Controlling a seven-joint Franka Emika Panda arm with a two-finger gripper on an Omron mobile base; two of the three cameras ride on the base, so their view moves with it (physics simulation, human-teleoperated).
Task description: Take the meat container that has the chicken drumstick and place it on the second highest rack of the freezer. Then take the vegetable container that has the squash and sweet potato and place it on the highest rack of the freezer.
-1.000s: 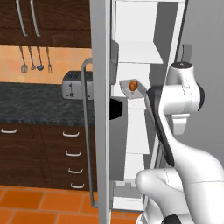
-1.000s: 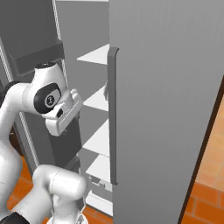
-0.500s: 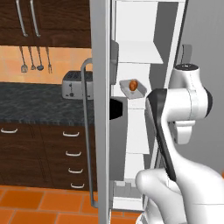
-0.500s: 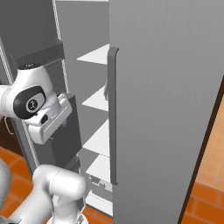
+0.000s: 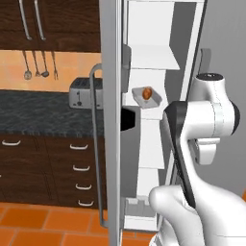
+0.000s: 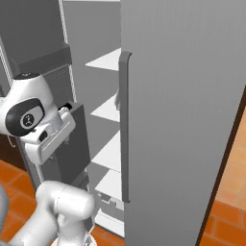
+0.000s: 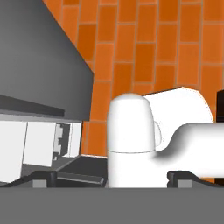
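The freezer (image 5: 111,120) stands open, its white shelves in sight. A small white meat container with the orange-brown chicken drumstick (image 5: 147,93) rests on the second highest rack (image 5: 153,112), under the highest rack (image 5: 149,63), which is bare. My gripper (image 7: 111,177) is open, its dark fingertips (image 7: 43,177) wide apart and holding nothing. It points down at the orange floor, away from the shelves. My arm (image 5: 206,120) is folded back to the right of the freezer opening. The vegetable container with the squash and sweet potato is out of view.
The freezer's right door (image 6: 182,110) is shut, its long bar handle (image 6: 124,125) beside the shelves. Left of the open door (image 5: 96,144), a dark counter (image 5: 43,113) carries a toaster (image 5: 84,93) over drawers. Utensils (image 5: 38,65) hang on the wall.
My arm has drawn back from the shelves and the hand has sunk a little lower. The meat container has stayed on its shelf.
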